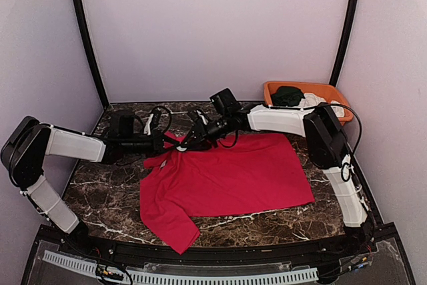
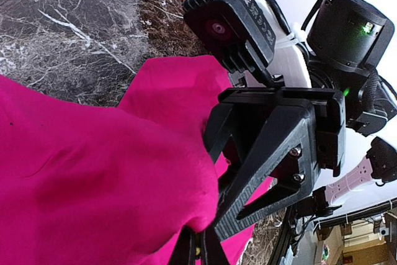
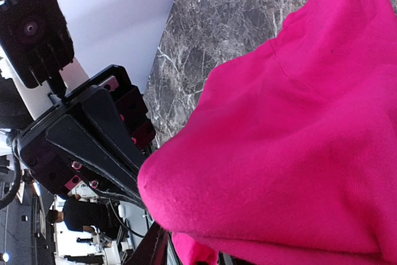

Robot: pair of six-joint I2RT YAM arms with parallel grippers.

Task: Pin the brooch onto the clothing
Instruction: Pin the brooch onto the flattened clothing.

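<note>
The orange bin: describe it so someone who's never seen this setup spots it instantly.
Start at the dark marble table and go to its far right corner. The orange plastic bin sits there, the only container, holding a dark green garment and a white garment.

No text, label, brand, number or sign can be read in any of the three views.
</note>
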